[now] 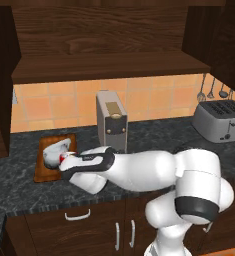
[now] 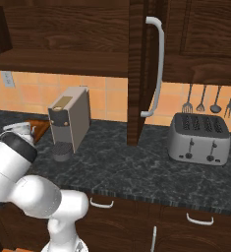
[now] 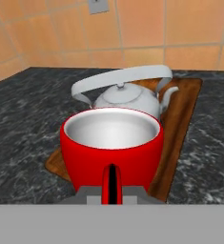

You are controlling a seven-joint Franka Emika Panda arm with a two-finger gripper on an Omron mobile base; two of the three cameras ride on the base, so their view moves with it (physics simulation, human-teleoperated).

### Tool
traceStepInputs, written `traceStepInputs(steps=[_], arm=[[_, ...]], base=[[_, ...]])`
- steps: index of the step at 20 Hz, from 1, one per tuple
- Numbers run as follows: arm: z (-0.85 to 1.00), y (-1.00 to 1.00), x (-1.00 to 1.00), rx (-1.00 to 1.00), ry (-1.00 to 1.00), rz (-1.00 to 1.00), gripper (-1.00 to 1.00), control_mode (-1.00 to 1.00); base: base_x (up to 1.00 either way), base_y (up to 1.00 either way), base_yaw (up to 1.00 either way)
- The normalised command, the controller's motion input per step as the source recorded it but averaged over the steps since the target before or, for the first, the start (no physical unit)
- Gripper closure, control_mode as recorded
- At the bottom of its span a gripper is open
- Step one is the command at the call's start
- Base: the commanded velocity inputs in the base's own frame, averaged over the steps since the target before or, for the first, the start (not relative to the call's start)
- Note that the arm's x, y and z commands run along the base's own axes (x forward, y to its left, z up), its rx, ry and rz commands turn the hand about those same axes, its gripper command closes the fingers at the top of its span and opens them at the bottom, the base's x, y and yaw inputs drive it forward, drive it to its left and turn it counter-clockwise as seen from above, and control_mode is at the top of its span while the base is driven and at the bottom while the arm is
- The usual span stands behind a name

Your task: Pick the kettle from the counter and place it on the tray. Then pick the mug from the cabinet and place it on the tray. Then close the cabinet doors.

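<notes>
The red mug, white inside, fills the near hand view, and my gripper is shut on its handle side. It is over the near end of the wooden tray; I cannot tell whether it rests on it. The white kettle stands upright on the tray just beyond the mug. From the left base, the kettle and tray lie at the counter's left end. The cabinet is open, its doors swung out.
A grey coffee machine stands just right of the tray. A boxy toaster sits at the far right, with utensils hanging on the tiled wall above it. The open right door's bar handle juts over the counter.
</notes>
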Motion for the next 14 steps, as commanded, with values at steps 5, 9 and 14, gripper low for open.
traceStepInputs(steps=[5,9,14], arm=[[0.0,0.0,0.03,-0.01,0.0,0.0,1.0,-1.0],[0.0,0.0,0.18,0.0,0.0,0.0,1.0,-1.0],[-0.03,0.01,0.18,-0.01,0.0,0.0,1.0,-1.0]], base=[[0.0,0.0,0.0],[0.0,0.0,0.0],[0.0,0.0,0.0]])
